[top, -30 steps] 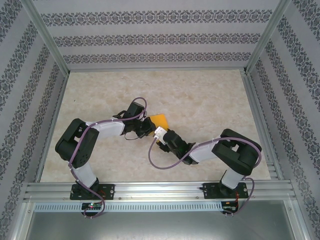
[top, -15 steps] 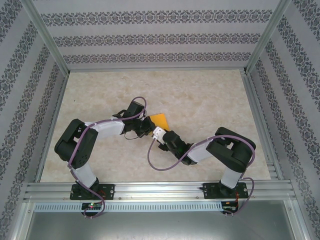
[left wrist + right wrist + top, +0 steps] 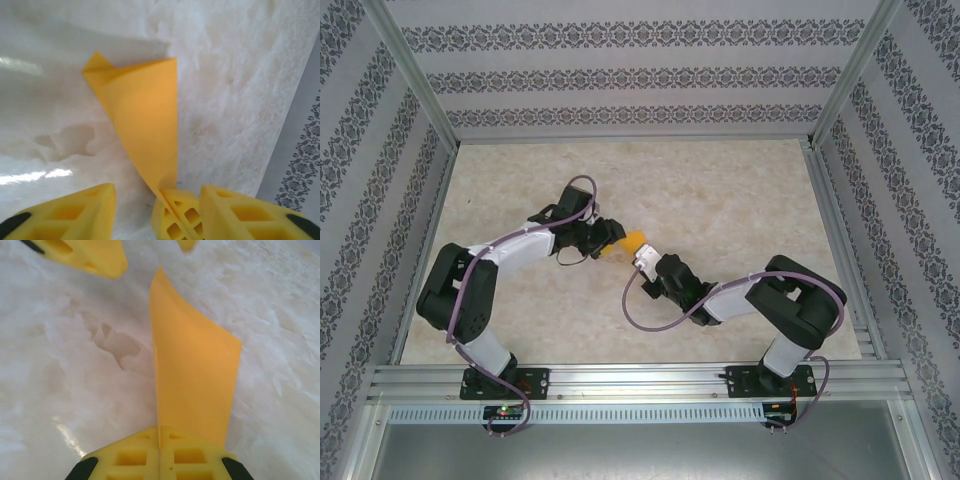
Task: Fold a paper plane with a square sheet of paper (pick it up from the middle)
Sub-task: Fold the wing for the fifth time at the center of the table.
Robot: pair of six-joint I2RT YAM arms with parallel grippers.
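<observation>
Where the right hand (image 3: 159,440) pinches the paper (image 3: 192,375), its edge disappears.

rt gripper (image 3: 160,440) at btm edge, yellow fingers pressed tight together, pinching near end of orange paper sheet (image 3: 192,370). running up frame from the fingers w/ straight left edge, widest mid-way on right, narrowing to a point near top ctr. beyond that tip: left gripper (image 3: 151,261), jaws apart, not touching paper. underneath: glossy pale marbled table (image 3: 60,365).
</observation>
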